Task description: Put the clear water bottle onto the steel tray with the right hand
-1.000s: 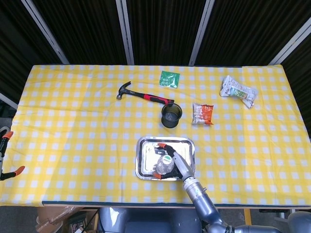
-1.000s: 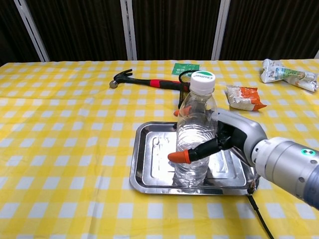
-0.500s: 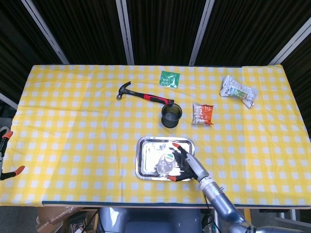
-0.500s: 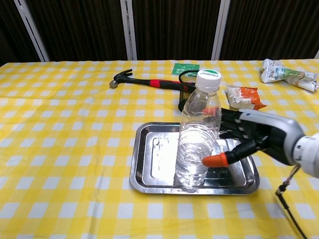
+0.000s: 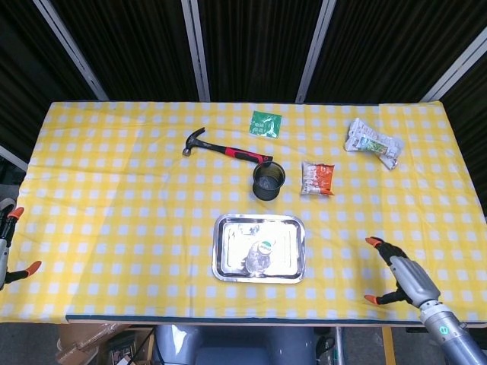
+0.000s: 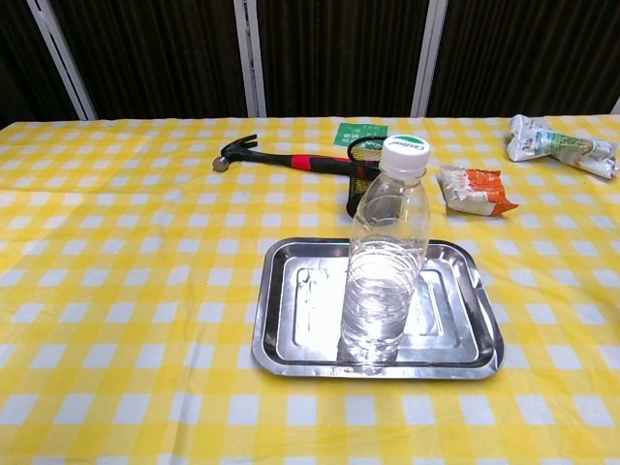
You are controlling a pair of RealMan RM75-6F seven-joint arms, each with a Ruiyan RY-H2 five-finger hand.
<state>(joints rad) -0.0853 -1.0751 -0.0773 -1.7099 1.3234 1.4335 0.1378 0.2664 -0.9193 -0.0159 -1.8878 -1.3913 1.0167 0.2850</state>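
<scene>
Clear water bottle (image 6: 386, 257) stands upright on the steel tray (image 6: 291, 300) at lower centre of the worktop (image 5: 114, 205), well apart from the right hand (image 5: 402, 278) at lower right, its orange-tipped fingers (image 5: 373, 242) spread and holding nothing; left hand (image 5: 6, 243) barely shows at left edge, state unclear.

The clear ribbed plastic water bottle (image 6: 386, 262) with its matt white cap looks glossy, and the polished steel tray (image 6: 291, 315) under it mirrors the light — smooth, bright metal. The yellow-and-white checked tablecloth (image 6: 126, 291) is matt woven cloth. The black mesh metal cup (image 5: 268, 181) looks dull; the hammer (image 5: 225, 148) has a dark metal head and a red-and-black grip — seemingly rubber.
</scene>
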